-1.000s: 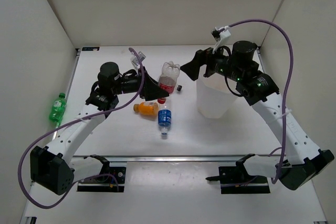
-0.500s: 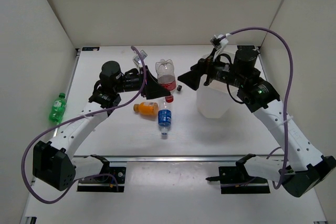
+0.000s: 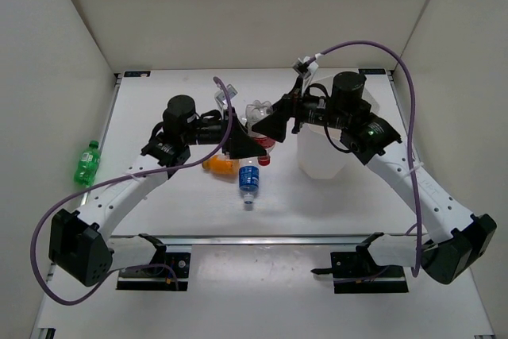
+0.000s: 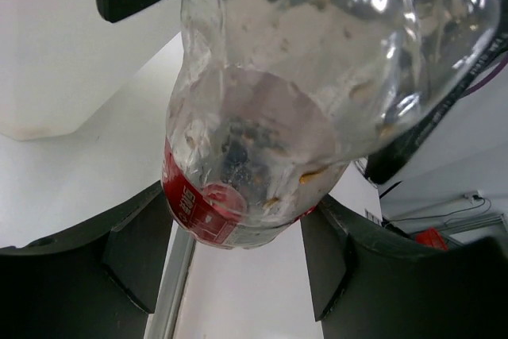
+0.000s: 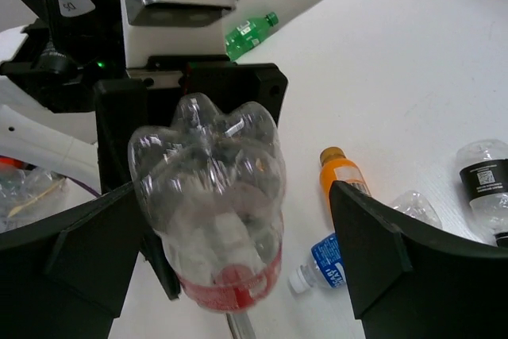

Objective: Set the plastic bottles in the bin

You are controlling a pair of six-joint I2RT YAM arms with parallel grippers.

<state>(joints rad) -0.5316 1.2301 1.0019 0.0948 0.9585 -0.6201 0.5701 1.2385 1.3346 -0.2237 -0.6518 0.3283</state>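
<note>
Clear plastic with a red label: bottle [image 3: 258,113] up off the counter [image 3: 159,204] between the two arms. Pinched at the labelled neck end by the left jaws, petalled base turned toward the right wrist camera. Right jaws spread wide, one finger either side of that base, seemingly not pressing on it yet. Looks like a hand-over on the way to the bin [image 3: 321,156], standing just beside on the right arm's side.

To do it well:
- Centre the base between the right fingers before closing; at present nearer one finger than the other in the right wrist view.
- Close on the straight body rather than the rounded petals, likely to squirt out.
- Squeeze gently; thin wall, apt to buckle.
- Keep the left jaws shut until sure of the right grip, then open fully and back straight away.
- Mind the purple cable [image 3: 401,77].
- Carry over the bin's rim, not into its wall, and let go above the opening.

Waiting on the counter:
- orange bottle [image 3: 221,165]
- blue-labelled bottle [image 3: 249,178] beside it
- green bottle [image 3: 86,163] far out to the left by the wall
- black-labelled bottle [image 5: 486,188] at the edge of the right wrist view
</note>
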